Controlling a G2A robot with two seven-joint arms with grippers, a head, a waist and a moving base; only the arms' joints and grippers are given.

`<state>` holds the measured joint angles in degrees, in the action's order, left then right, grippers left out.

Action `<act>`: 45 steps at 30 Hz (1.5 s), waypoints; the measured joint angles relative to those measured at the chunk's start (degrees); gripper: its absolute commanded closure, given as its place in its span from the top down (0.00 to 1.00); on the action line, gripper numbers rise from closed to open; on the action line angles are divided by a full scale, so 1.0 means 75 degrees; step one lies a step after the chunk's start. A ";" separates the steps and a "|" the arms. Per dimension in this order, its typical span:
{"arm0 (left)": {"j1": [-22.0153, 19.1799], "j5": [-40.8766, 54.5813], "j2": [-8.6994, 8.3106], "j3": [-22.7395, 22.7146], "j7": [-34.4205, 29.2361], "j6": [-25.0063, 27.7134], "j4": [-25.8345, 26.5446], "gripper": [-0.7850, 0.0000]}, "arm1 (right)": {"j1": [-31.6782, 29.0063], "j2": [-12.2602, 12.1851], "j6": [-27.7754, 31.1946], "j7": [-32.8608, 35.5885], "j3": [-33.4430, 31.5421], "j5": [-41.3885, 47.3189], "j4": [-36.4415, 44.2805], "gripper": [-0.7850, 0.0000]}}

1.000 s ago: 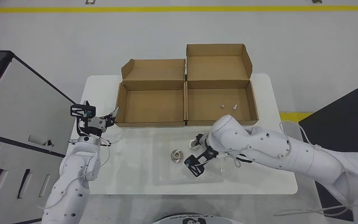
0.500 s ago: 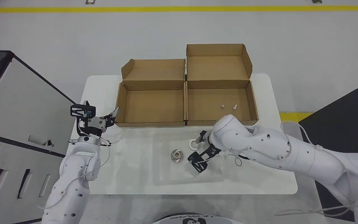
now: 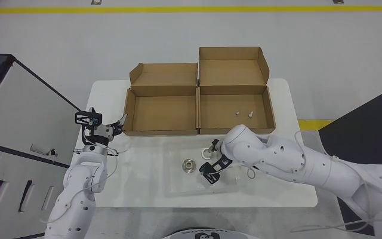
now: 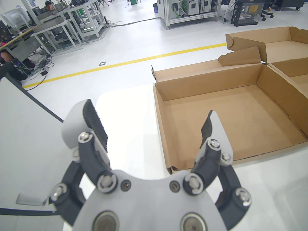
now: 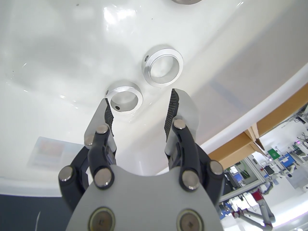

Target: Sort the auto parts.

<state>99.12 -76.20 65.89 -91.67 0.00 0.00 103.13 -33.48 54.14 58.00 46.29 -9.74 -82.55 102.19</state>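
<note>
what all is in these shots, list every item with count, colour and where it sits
table: 1, white, under everything
left box: 1, brown cardboard, open, far side of the table
right box: 1, brown cardboard, open, right beside the left box
small parts: 2, pale, on the right box's floor
tray: 1, clear, on the table in front of the boxes
flanged part: 1, silver metal, in the tray
rings: 2, silver metal, lying flat side by side in the tray
left tool: 1, black and grey, open, by the left box's near corner
right tool: 1, black and grey, open, over the tray at the rings
</note>
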 measured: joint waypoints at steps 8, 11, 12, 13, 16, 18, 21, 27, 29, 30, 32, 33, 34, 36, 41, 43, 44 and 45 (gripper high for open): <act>0.0000 0.0000 0.0000 0.0000 0.0000 0.0000 0.0000 1.00 | -0.0140 0.0063 0.0000 0.0000 0.0000 -0.0369 -0.0070 0.47; 0.0000 0.0000 0.0000 0.0000 0.0000 0.0000 0.0000 1.00 | -0.0158 0.0084 0.0000 0.0000 0.0000 -0.0412 -0.0080 0.47; 0.0000 0.0000 0.0000 0.0000 0.0000 0.0000 0.0000 1.00 | -0.0159 0.0089 0.0000 0.0000 0.0000 -0.0421 -0.0080 0.47; 0.0000 0.0000 0.0000 0.0000 0.0000 0.0000 0.0000 1.00 | -0.0157 0.0094 0.0000 0.0000 0.0000 -0.0441 -0.0078 0.47; 0.0000 0.0000 0.0000 0.0000 0.0000 0.0000 0.0000 1.00 | -0.0161 0.0104 0.0000 0.0000 0.0000 -0.0521 -0.0080 0.48; 0.0000 0.0000 0.0000 0.0000 0.0000 0.0000 0.0000 1.00 | -0.0185 0.0107 0.0000 0.0000 0.0000 -0.0601 -0.0091 0.48; 0.0000 0.0000 0.0000 0.0000 0.0000 0.0000 0.0000 1.00 | -0.0244 0.0111 0.0000 0.0000 0.0000 -0.0724 -0.0112 0.47; 0.0000 0.0000 0.0000 0.0000 0.0000 0.0000 0.0000 1.00 | -0.0345 0.0132 0.0000 0.0000 0.0000 -0.0915 -0.0155 0.48; 0.0000 0.0000 0.0000 0.0000 0.0000 0.0000 0.0000 1.00 | -0.0383 0.0143 0.0000 0.0000 0.0000 -0.0974 -0.0174 0.48; 0.0000 0.0000 0.0000 0.0000 0.0000 0.0000 0.0000 1.00 | -0.0392 0.0148 0.0000 0.0000 0.0000 -0.0980 -0.0177 0.49; 0.0000 0.0000 0.0000 0.0000 0.0000 0.0000 0.0000 1.00 | -0.0403 0.0158 0.0000 0.0000 0.0000 -0.0942 -0.0152 0.49; 0.0000 0.0000 0.0000 0.0000 0.0000 0.0000 0.0000 1.00 | -0.0403 0.0161 0.0000 0.0000 0.0000 -0.0901 -0.0126 0.49; 0.0000 0.0000 0.0000 0.0000 0.0000 0.0000 0.0000 1.00 | -0.0399 0.0162 0.0000 -0.0001 0.0000 -0.0849 -0.0097 0.49; 0.0000 0.0000 0.0000 0.0000 0.0000 0.0000 0.0000 1.00 | -0.0379 0.0162 0.0000 -0.0001 0.0000 -0.0683 -0.0012 0.49; 0.0000 0.0000 0.0000 0.0000 0.0000 0.0000 0.0000 1.00 | -0.0364 0.0134 0.0000 -0.0001 0.0000 -0.0299 0.0164 0.53; 0.0000 0.0000 0.0000 0.0000 0.0000 0.0000 0.0000 1.00 | -0.0380 0.0121 0.0000 -0.0001 0.0000 -0.0190 0.0205 0.56; 0.0000 0.0000 0.0000 0.0000 0.0000 0.0000 0.0000 1.00 | -0.0394 0.0111 0.0000 -0.0001 0.0000 -0.0160 0.0217 0.56; 0.0000 0.0000 0.0000 0.0000 0.0000 0.0000 0.0000 1.00 | -0.0403 0.0103 0.0000 -0.0001 0.0000 -0.0156 0.0223 0.55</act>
<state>99.12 -76.20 65.89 -91.67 0.00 0.00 103.13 -36.50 54.91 58.00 46.28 -9.74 -83.72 103.86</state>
